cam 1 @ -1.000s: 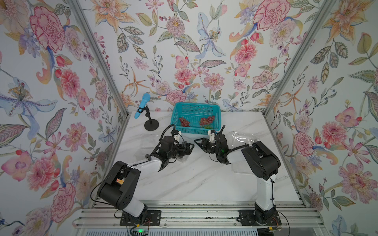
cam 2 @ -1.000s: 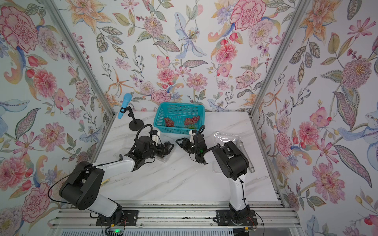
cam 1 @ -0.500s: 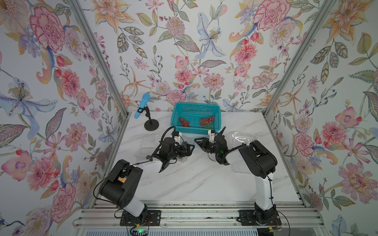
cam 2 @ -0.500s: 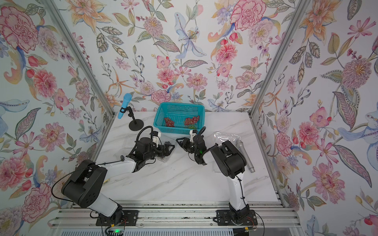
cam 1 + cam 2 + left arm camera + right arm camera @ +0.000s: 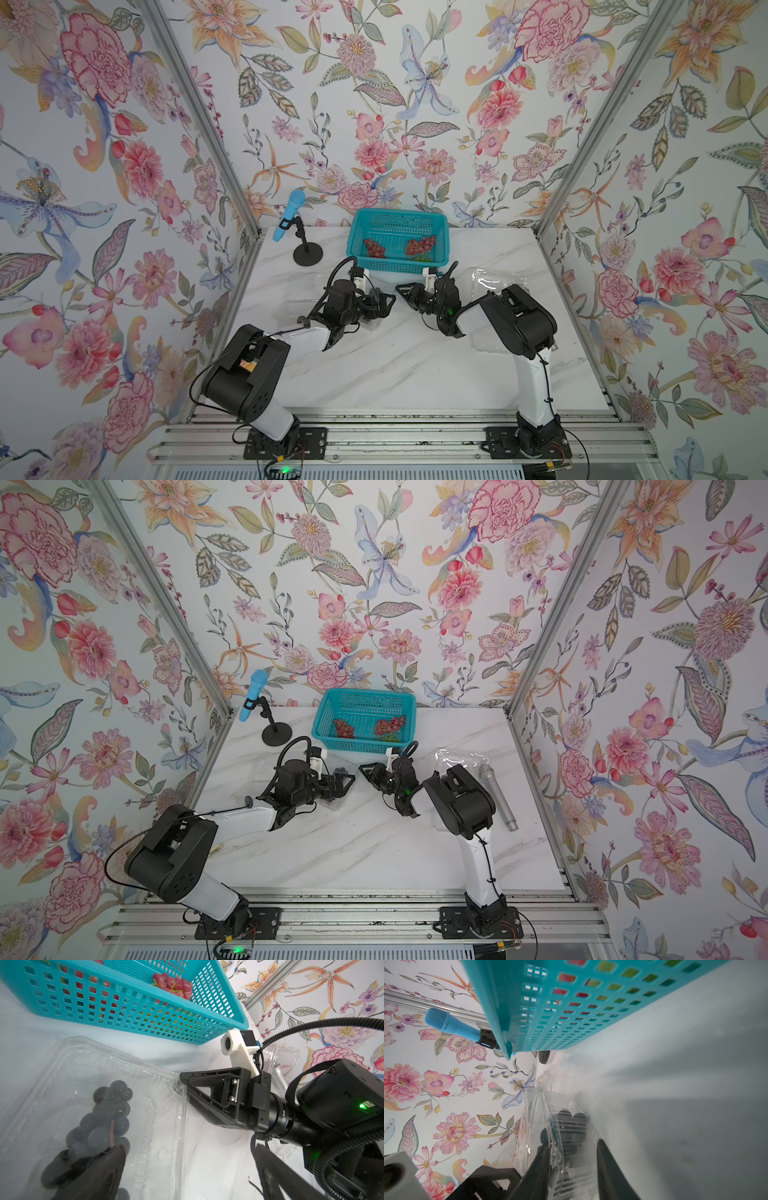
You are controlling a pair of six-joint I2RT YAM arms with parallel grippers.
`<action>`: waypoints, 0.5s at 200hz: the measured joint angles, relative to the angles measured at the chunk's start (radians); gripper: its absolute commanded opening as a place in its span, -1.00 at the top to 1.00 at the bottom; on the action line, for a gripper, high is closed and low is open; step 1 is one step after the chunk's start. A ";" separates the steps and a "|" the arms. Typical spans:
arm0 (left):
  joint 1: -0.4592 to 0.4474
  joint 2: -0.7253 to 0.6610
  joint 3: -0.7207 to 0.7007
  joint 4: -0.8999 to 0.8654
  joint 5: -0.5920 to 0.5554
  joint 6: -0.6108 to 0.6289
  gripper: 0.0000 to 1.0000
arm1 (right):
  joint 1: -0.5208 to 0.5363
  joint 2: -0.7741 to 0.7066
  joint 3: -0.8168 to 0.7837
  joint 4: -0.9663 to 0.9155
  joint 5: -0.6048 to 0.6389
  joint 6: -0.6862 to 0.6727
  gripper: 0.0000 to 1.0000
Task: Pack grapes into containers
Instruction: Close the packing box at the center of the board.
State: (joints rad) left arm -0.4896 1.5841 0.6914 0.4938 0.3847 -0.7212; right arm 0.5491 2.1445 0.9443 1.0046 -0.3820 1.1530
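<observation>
Floral wallpaper walls (image 5: 374, 104), white marble tabletop (image 5: 395, 365), aluminium corner posts (image 5: 199, 112)

Both your top views are bright and even, with glare on one container (image 5: 492, 279); your right wrist view blurs the near basket (image 5: 508, 1001) and shadowed surface (image 5: 695, 1084).

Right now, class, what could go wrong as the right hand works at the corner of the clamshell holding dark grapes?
The right hand straddles a thin corner of the clear clamshell; squeezing may buckle it or let it slip. The dark grapes inside could shift if it tips. The teal basket stands close by; a lift could bump it.
</observation>
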 measured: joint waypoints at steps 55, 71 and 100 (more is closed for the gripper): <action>0.000 0.000 0.000 -0.002 0.000 0.004 -0.99 | 0.008 0.010 0.005 0.029 0.005 0.016 0.40; 0.000 0.000 0.000 -0.003 -0.001 0.007 -1.00 | 0.010 0.012 0.005 0.036 0.006 0.024 0.47; 0.000 0.000 0.000 -0.003 -0.001 0.007 -0.99 | 0.014 0.018 0.005 0.057 0.010 0.038 0.57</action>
State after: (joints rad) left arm -0.4896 1.5841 0.6914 0.4911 0.3836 -0.7139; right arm 0.5629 2.1628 0.9489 1.0618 -0.3725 1.1912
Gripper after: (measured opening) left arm 0.997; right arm 0.237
